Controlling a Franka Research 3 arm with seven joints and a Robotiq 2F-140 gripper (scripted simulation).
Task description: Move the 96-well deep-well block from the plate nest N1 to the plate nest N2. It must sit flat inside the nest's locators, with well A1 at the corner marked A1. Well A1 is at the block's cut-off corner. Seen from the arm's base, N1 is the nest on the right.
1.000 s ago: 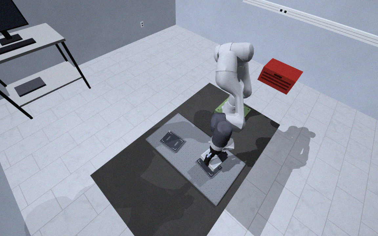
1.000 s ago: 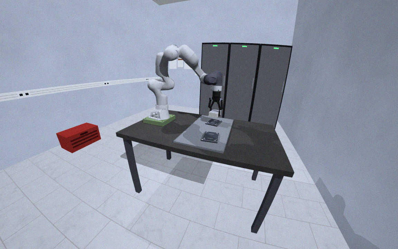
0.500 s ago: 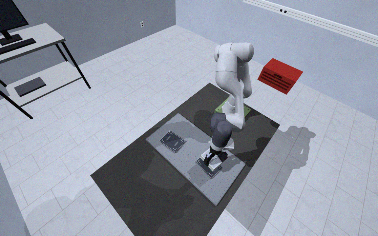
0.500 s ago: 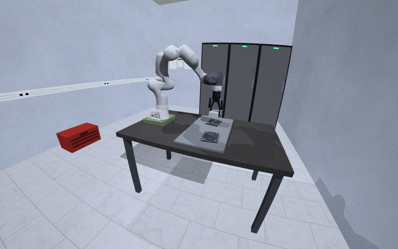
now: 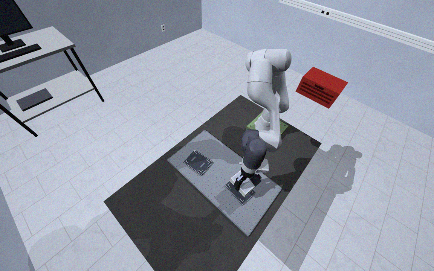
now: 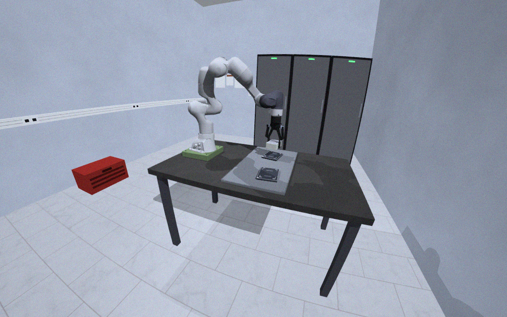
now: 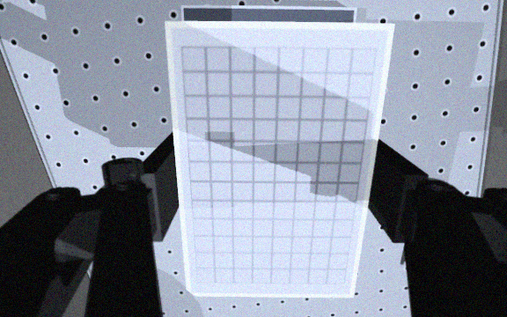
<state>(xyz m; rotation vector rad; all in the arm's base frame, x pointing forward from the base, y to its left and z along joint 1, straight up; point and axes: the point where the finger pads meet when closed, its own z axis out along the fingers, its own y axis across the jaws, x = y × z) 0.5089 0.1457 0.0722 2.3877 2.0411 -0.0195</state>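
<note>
My gripper [image 5: 239,181] [image 6: 274,136] [image 7: 269,151] is shut on the white 96-well deep-well block [image 5: 249,183] [image 6: 273,143] [image 7: 275,88], gripping its two long sides. The block hangs level a little above nest N2 [image 5: 242,197] [image 6: 272,155], whose dark edge shows past the block's far end in the wrist view [image 7: 271,14]. Nest N1 [image 5: 198,161] [image 6: 268,173] is an empty dark frame with white corner marks, further along the grey perforated plate [image 5: 222,205] [image 6: 239,173] [image 7: 104,88]. I cannot make out the block's cut-off corner.
The perforated plate lies on a dark table [image 5: 151,209] [image 6: 318,193]. The arm's green base plate [image 5: 283,127] [image 6: 202,153] is at the table's far side. A red toolbox [image 5: 320,87] [image 6: 99,174] sits on the floor. Dark cabinets [image 6: 312,102] stand behind the table.
</note>
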